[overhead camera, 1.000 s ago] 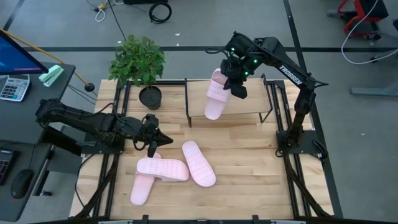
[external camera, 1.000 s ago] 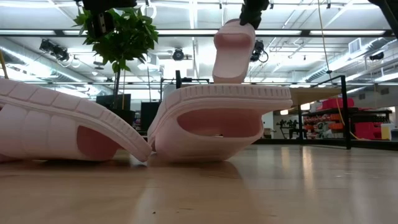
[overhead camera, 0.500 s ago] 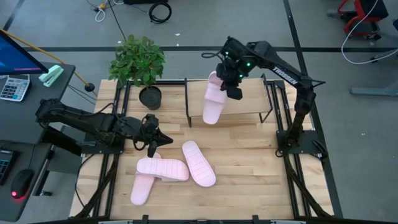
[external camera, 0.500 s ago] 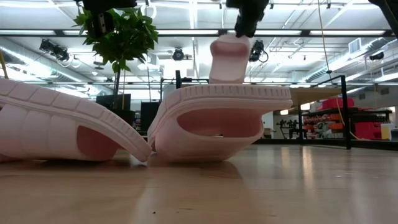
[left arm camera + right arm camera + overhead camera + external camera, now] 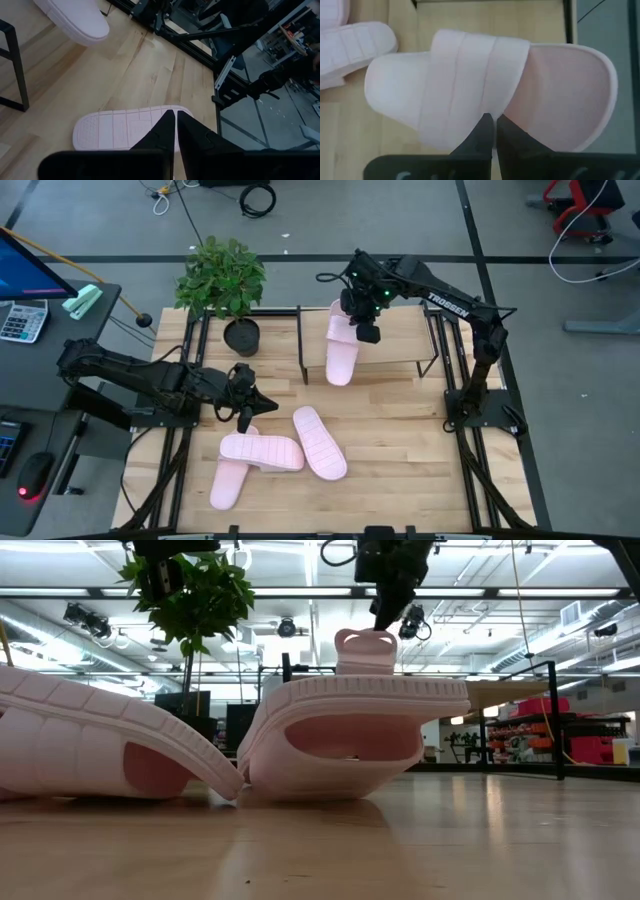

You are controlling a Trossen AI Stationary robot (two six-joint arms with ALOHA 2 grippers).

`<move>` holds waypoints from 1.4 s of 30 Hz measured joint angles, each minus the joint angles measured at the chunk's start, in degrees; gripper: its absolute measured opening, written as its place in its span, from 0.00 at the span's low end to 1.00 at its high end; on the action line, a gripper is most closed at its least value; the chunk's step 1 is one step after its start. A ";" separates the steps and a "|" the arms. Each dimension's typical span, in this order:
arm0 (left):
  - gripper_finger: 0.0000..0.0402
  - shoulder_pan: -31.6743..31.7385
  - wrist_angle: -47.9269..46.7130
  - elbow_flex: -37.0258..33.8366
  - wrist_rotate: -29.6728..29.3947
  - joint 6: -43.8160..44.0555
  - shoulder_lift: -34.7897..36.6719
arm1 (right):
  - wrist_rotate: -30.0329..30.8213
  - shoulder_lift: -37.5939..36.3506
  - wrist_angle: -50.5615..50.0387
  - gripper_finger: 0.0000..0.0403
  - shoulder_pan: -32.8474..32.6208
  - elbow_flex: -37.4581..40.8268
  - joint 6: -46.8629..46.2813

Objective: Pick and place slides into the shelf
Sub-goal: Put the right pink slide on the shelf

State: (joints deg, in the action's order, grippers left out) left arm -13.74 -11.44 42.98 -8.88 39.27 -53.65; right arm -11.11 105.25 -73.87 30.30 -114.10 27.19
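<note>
Right gripper [image 5: 362,330] is pinched shut on the strap of one slide [image 5: 342,345], holding it over the left end of the shelf [image 5: 400,350]. Slide hangs below the claw, heel end sticking out past the shelf's front edge toward the table middle. Can't tell if it touches the board.

Near to far from the table's front edge: two slides stacked at front left, one [image 5: 262,451] lying across the other [image 5: 228,480]; a third [image 5: 319,442] sole-up just beside them. Left gripper [image 5: 243,418] hovers shut just behind that pile, holding nothing. Further back, the shelf with the carried slide, and a potted plant [image 5: 224,280] at the back left corner.

View differences:
- Right wrist view: fingertips [image 5: 481,130] closed on the strap edge of the slide [image 5: 470,90], footbed visible beyond; not resolvable from above.
- Left wrist view: left fingers [image 5: 165,131] together, over the ribbed sole of the sole-up slide [image 5: 120,130], not touching it as far as I can see.
- Low view: nearest slides [image 5: 355,735] fill the frame; only the top of the carried slide [image 5: 365,650] shows above them, under the right gripper [image 5: 385,610]. Shelf board partly hidden there.
</note>
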 joint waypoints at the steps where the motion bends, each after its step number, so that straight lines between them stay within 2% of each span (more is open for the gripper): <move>1: 0.07 0.00 0.00 0.00 0.00 0.00 0.00 | 0.28 0.00 0.59 0.02 0.01 0.00 -0.01; 7: 0.07 0.00 0.00 0.00 0.00 0.00 0.00 | 4.65 0.00 3.95 0.04 0.02 0.00 0.05; 18: 0.06 -0.02 0.00 0.00 0.00 0.00 0.00 | 7.03 0.02 4.70 0.03 0.80 0.00 0.44; 32: 0.05 -0.01 0.00 0.00 0.00 0.09 0.00 | 7.29 0.02 1.68 0.03 2.17 0.00 1.48; 42: 0.08 -0.02 -0.01 0.00 0.00 0.00 0.00 | 7.23 0.02 2.51 0.05 2.21 0.00 1.52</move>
State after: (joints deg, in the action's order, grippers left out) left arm -13.76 -11.46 42.98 -8.88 39.27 -53.65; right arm -3.88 105.27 -71.36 32.51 -114.10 28.71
